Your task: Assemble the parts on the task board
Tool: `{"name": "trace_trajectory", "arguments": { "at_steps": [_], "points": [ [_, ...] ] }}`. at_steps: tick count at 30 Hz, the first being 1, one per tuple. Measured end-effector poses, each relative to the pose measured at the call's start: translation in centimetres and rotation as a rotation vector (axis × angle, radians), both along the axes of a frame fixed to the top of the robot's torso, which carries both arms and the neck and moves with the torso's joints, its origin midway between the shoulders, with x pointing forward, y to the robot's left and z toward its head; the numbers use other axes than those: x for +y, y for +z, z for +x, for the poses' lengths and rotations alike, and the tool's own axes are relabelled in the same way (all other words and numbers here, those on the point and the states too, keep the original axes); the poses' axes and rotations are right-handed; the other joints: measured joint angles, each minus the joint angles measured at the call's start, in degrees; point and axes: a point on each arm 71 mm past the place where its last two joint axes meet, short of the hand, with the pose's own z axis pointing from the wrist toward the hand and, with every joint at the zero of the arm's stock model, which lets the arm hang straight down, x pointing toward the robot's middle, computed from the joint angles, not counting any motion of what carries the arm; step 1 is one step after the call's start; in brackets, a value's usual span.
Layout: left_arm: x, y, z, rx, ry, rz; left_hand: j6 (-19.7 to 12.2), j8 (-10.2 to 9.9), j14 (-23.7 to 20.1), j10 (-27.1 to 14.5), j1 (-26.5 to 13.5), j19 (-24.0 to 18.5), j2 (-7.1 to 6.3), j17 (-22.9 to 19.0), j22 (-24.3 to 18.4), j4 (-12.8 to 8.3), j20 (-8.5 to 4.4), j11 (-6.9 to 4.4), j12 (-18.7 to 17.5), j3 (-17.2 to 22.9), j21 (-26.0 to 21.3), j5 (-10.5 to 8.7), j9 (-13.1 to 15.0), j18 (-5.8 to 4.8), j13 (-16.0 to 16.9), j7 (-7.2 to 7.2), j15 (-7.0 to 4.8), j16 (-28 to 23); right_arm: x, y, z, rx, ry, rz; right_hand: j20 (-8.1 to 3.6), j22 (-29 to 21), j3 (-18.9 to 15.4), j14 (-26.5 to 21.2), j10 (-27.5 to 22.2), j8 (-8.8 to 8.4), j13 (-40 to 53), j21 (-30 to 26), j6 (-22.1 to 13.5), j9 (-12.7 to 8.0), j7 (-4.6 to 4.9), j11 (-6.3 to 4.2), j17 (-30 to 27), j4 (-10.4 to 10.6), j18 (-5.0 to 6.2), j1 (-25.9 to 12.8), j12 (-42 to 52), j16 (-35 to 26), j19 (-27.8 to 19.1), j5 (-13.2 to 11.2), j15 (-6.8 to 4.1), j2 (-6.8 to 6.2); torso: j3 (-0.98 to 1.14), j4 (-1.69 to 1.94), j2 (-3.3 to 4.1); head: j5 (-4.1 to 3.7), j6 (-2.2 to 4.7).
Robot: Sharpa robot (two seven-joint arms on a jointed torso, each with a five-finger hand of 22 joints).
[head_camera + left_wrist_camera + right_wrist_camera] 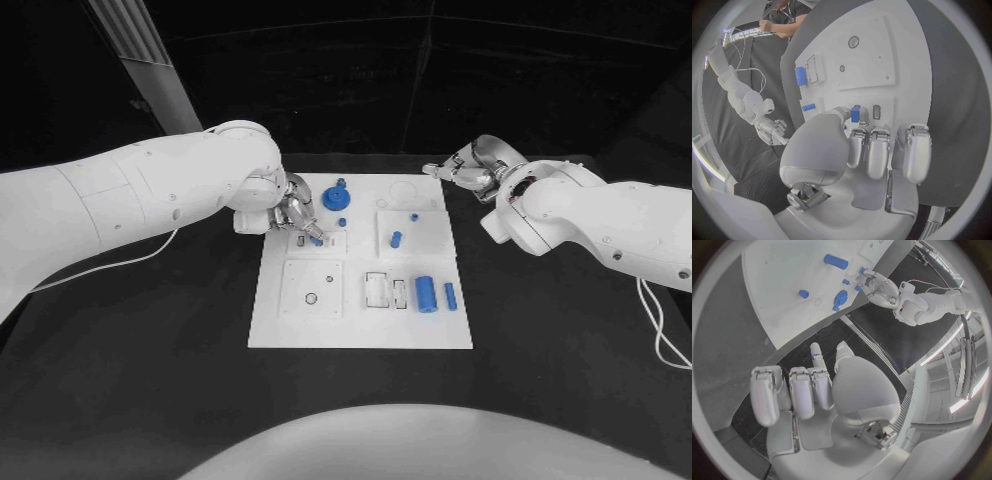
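One small blue part (855, 113) is pinched upright in the left robot hand (299, 220) over the task board's (361, 335) far-left corner; the right robot hand (469, 170) (loosely curled, grasping nothing) hangs beyond the bench-side far edge.

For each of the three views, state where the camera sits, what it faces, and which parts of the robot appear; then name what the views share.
Head view: on the robot's head, looking down at the black table and task board; both white arms enter, left hand at the board, right hand beyond its far corner.
Left wrist view: behind the left hand, facing the board; a small blue part sits at its fingertips.
Right wrist view: behind the right hand, facing the board's edge and the left hand.
Shared: the board and the left hand.
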Motion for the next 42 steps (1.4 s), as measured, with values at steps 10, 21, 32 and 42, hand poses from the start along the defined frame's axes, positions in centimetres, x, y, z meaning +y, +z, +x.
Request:
{"name": "trace_trajectory", "arguments": {
  "at_steps": [10, 21, 32, 42],
  "points": [
    [0.07, -0.05, 0.13, 0.005, 0.001, -0.001, 0.0, 0.0, 0.0, 0.0, -0.4, 0.0, -0.16, 0.0, 0.0, -0.1, 0.00, 0.00, 0.0, 0.1, -0.2, -0.25, 0.0, 0.00, 0.0, -0.01, 0.00, 0.0, 0.04, -0.01, 0.00, 0.001, 0.001, 0.000, 0.00, 0.0, 0.0, 0.0, 0.0, 0.00, 0.0, 0.0, 0.0, 0.0, 0.00, 0.00, 0.0, 0.0, 0.00, 0.0, 0.0, 0.0, 0.0, 0.0, 0.00, 0.00, 0.00, 0.00, -0.01, -0.12, 0.00],
    [-0.16, -0.07, 0.27, 0.013, -0.005, 0.002, 0.0, 0.1, 0.0, 0.0, -0.4, 0.0, -0.02, 0.0, 0.0, -0.1, 0.00, 0.00, 0.0, 0.1, -0.5, -0.49, 0.0, 0.00, 0.0, -0.01, 0.00, 0.0, 0.12, -0.03, 0.00, 0.003, 0.003, 0.000, 0.00, 0.0, -0.2, 0.0, 0.0, 0.00, 0.0, 0.0, 0.0, 0.0, 0.00, 0.00, 0.0, 0.2, 0.00, 0.0, 0.0, 0.0, 0.0, 0.0, 0.00, 0.00, -0.01, -0.05, -0.01, -0.21, 0.00],
    [-0.18, -0.07, 0.28, 0.014, -0.007, 0.002, 0.0, -0.1, 0.0, 0.0, -0.5, 0.0, 0.05, 0.0, 0.0, -0.1, 0.00, 0.00, 0.0, 0.1, -0.9, -1.34, 0.0, 0.88, 0.0, 0.00, 0.00, 0.0, 0.13, -0.03, -0.02, 0.004, 0.003, 0.000, 0.00, 0.0, -0.2, 0.0, 0.0, 0.00, 0.0, 0.0, 0.0, 0.0, 0.00, 0.00, 0.0, 0.2, 0.00, 0.0, 0.0, 0.0, 0.0, 0.0, 0.00, 0.00, -0.01, 0.01, 0.00, -0.26, -0.01],
    [-0.23, -0.12, 0.31, 0.015, -0.007, 0.002, 0.0, -1.0, 0.0, -0.2, -2.8, -0.2, 0.41, 0.0, 0.0, -0.7, 0.19, 0.21, 0.0, 0.2, -1.1, -5.20, 2.1, 0.89, 0.0, 0.00, 0.00, 0.0, 0.17, -0.03, -0.03, 0.005, 0.004, 0.000, 0.00, 0.0, -0.2, 0.0, 0.0, 0.00, 0.0, 0.0, 0.0, 0.0, 0.00, 0.00, 0.0, 0.2, 0.00, 0.0, 0.0, 0.0, 0.0, 0.0, 0.00, 0.00, 0.01, 0.01, 0.00, -0.36, -0.01]
  ]
}}
